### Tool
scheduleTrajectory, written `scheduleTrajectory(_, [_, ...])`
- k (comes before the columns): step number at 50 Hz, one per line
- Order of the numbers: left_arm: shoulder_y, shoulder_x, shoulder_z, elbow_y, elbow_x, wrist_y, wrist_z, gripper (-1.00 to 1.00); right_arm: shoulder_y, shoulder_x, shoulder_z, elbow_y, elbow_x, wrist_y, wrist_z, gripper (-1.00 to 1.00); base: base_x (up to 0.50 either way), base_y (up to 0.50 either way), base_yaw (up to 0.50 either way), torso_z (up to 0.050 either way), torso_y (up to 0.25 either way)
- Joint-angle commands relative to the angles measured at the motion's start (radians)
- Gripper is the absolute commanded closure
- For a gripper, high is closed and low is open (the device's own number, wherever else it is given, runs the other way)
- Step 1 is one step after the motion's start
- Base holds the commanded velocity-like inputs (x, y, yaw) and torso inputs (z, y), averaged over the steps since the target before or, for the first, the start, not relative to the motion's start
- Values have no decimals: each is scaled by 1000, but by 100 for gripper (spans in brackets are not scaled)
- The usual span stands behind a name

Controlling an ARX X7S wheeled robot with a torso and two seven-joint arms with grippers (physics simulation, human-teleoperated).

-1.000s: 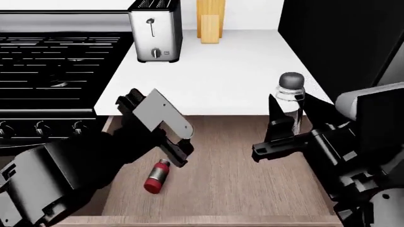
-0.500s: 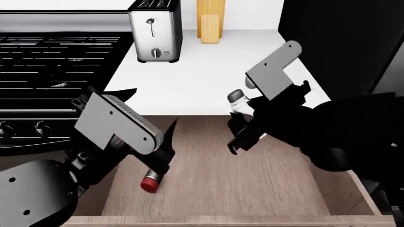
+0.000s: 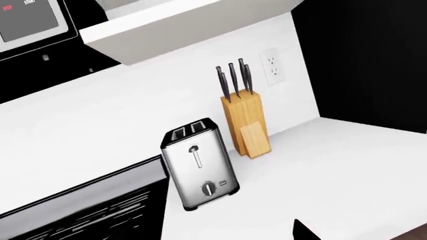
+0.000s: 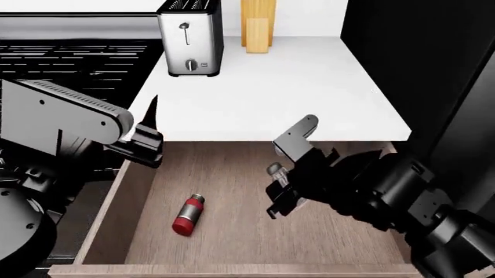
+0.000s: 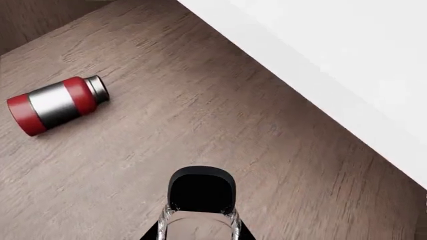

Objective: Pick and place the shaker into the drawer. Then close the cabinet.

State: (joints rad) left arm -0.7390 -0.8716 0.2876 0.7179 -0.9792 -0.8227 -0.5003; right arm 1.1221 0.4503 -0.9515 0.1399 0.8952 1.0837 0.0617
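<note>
My right jaws (image 4: pixel 280 194) pinch a clear bottle (image 4: pixel 275 171) over the open drawer (image 4: pixel 255 231); my left jaws (image 4: pixel 147 142) sit at the drawer's left rear corner, and I cannot tell their state. Head view: red bottle lies on its side on the drawer floor, cap rearward, apart from both arms. Left wrist: toaster (image 3: pixel 199 170) and knife block (image 3: pixel 244 122) on white counter (image 3: pixel 320 175). Right wrist: red bottle lying free on the wood, clear bottle (image 5: pixel 199 227) in grip.

White counter (image 4: pixel 286 87), black stove (image 4: pixel 69 63).
</note>
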Motion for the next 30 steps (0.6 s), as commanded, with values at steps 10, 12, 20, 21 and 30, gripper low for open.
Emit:
scheduleTrajectory(10, [7, -8, -53, -6, -20, -5, -91, -100, -183, -43, -64, 135, -80, -181, -40, 100, 0, 0, 0, 0, 0])
scheduleTrajectory(12, [9, -5, -51, -5, -20, -5, -93, -100, -204, -45, -62, 140, -79, -195, -35, 100, 0, 0, 0, 0, 0])
scheduleTrajectory(20, [24, 0, -55, 5, -28, 4, -102, -100, -245, -11, 62, 41, -28, -239, 109, -100, 0, 0, 0, 0, 0])
scheduleTrajectory(21, [27, 1, -55, 6, -28, 5, -104, -100, -247, 1, 88, 3, -8, -238, 133, -100, 0, 0, 0, 0, 0])
scheduleTrajectory(30, [41, 63, -83, 48, -144, -16, -227, -100, -325, 173, 423, -611, 269, -273, 539, -100, 0, 0, 0, 1, 0])
